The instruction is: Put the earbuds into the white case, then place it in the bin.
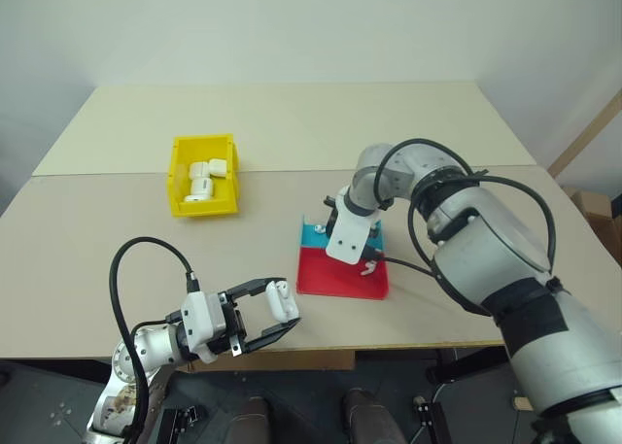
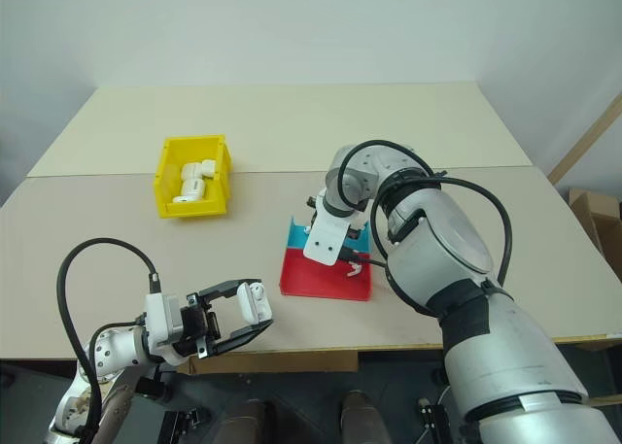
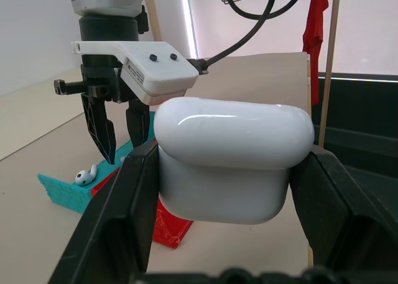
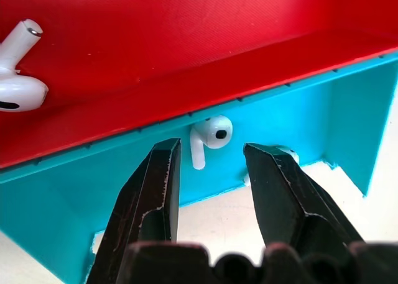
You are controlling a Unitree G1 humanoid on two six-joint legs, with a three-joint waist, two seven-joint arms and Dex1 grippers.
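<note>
Left gripper (image 1: pixel 282 320) sits low near the front edge of the table (image 1: pixel 117 230), fingers clamped on the white case (image 1: pixel 280 296); lid looks open in the left wrist view. Right gripper (image 4: pixel 208 172) points steeply down over the red-and-blue tray (image 1: pixel 335 279), fingers spread apart, nothing between them. One earbud (image 4: pixel 211 137) lies in the blue section just beyond the fingertips, right at the red/blue edge. Second earbud (image 4: pixel 18 79) lies on the red section, off to the side, well apart from the fingers. Yellow bin (image 1: pixel 204 177) stands on the table's left side, apart from the tray, with several white parts (image 1: pixel 202 180) inside; can't tell what they are.
</note>
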